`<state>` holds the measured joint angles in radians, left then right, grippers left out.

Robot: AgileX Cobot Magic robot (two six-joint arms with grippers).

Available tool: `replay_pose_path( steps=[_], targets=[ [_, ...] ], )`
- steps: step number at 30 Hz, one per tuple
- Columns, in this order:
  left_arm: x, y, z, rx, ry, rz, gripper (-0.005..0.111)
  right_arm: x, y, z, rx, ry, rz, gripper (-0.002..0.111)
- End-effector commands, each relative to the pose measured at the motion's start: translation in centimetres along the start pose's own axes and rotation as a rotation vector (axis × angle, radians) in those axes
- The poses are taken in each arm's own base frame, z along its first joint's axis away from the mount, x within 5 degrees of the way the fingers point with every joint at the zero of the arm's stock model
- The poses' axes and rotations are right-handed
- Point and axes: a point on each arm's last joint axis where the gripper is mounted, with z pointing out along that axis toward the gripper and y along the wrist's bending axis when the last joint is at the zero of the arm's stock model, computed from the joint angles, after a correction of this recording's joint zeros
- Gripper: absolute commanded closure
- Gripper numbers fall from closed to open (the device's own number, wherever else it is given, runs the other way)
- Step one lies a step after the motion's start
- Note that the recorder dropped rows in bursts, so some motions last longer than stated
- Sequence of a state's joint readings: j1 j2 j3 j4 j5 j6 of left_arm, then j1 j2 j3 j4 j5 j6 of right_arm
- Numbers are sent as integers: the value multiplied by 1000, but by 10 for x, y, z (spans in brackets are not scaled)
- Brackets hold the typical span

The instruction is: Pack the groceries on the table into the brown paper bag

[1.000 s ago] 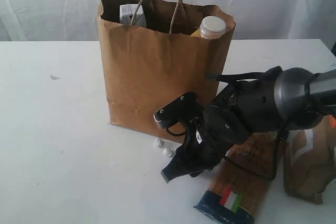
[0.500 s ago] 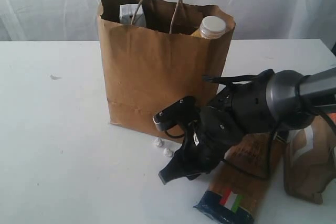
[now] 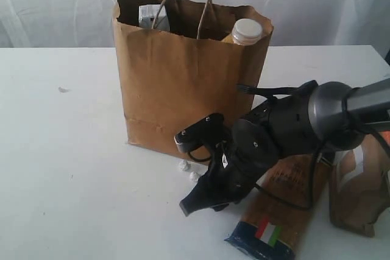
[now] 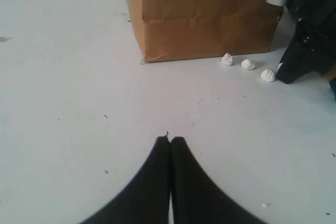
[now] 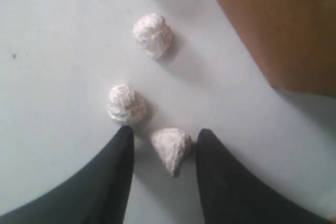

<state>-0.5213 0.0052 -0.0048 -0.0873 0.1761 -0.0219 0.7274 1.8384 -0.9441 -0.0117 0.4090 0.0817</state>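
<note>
**Right gripper** (image 5: 164, 132): fingers apart, tips down at the surface of the table (image 3: 73, 168), straddling one small white bit (image 5: 172, 148). One finger touches the bit and a gap shows on the other side, so it is not clamped. The bit is no grocery, so I judge this a clearing move or a stray one, not packing proper. The other white bits (image 5: 127, 103) sit in a loose row just beyond, running toward the bag's bottom corner.

**Left gripper** (image 4: 170, 141): fingers pressed together, nothing between them, over bare table well apart from the bag. It looks parked out of the way.

**Brown paper bag** (image 3: 183, 83): upright mid-table, mouth open, handles up. The white-capped yellow grain bottle (image 3: 247, 30) and white-blue carton (image 3: 149, 16) show above the rim, stood on end, likely to save room.

**Not yet packed:**
- The dark-blue spaghetti pack (image 3: 268, 229) lies flat toward the near edge, partly under the right arm.
- The brown pouch (image 3: 359, 193) lies beside it, toward the table's right edge.
- The arm itself covers the pack and would have to lift clear first.
</note>
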Motion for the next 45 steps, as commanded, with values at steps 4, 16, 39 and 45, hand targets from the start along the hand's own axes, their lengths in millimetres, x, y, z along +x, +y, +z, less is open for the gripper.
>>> replay_pose_path(
  steps=[4,16,39,45],
  targets=[
    [1,0,0,2,-2,-7,107,3,-2,6,2,29,-2,93],
    [1,0,0,2,-2,-7,107,13,1,-34,-12,-18,22,103],
    [1,0,0,2,-2,-7,107,58,7,-109,-117,-94,181,103],
    [1,0,0,2,-2,-7,107,59,7,-114,-124,-99,194,103]
  ],
)
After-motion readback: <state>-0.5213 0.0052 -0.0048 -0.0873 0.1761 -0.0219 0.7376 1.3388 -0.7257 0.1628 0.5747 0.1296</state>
